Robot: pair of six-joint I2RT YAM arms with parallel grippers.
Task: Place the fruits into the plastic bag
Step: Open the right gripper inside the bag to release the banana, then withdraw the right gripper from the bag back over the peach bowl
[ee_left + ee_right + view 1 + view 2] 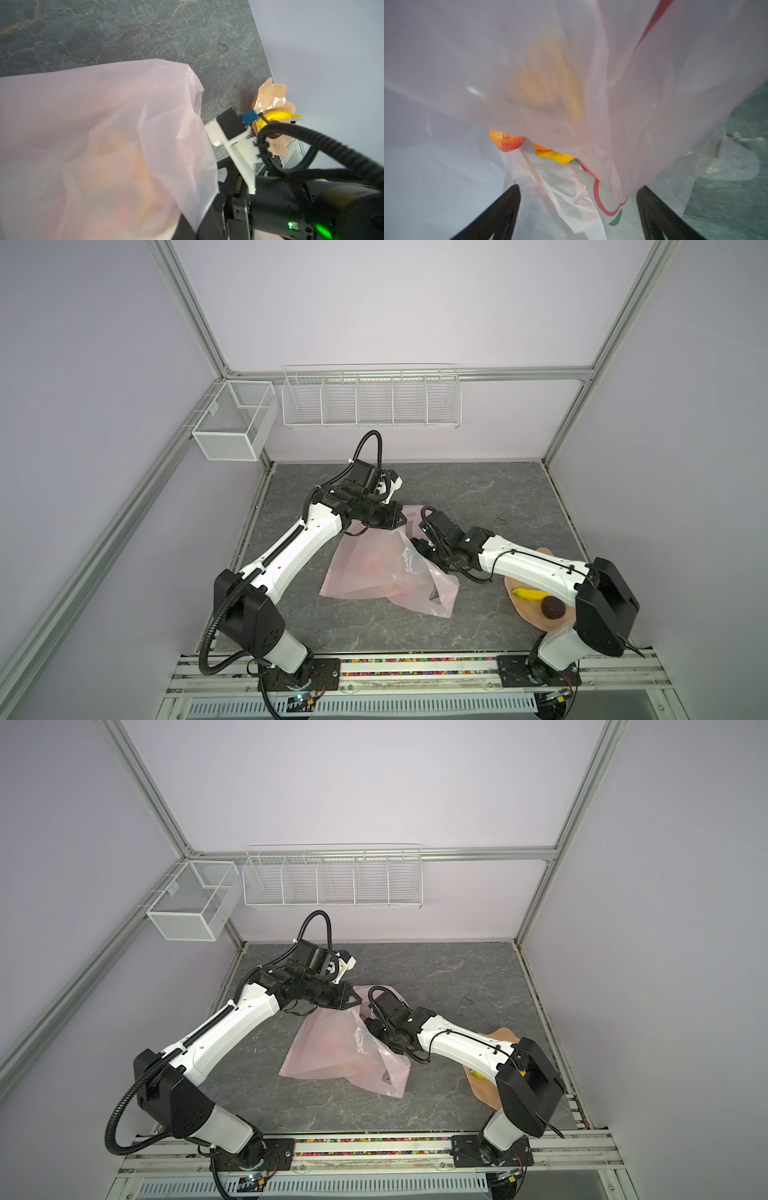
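The pale-pink plastic bag [374,568] [332,1052] [104,145] lies mid-table with its mouth lifted. My left gripper [401,517] [358,999] is shut on the bag's upper edge; in the left wrist view the film hides its jaws. My right gripper [578,188] [417,546] is open inside the mouth, with only bag film between its fingers. Deeper in the bag lie a red-yellow fruit [506,141], an orange [539,146] and a yellow banana [554,156]. Another banana [530,594] [278,117] and a dark fruit [552,608] rest on the peach plate [536,620] [270,99].
The plate sits near the table's right front corner, partly under my right arm [532,568]. A white wire rack [372,400] and a mesh box [235,420] hang on the back walls. Aluminium frame posts [557,439] bound the table.
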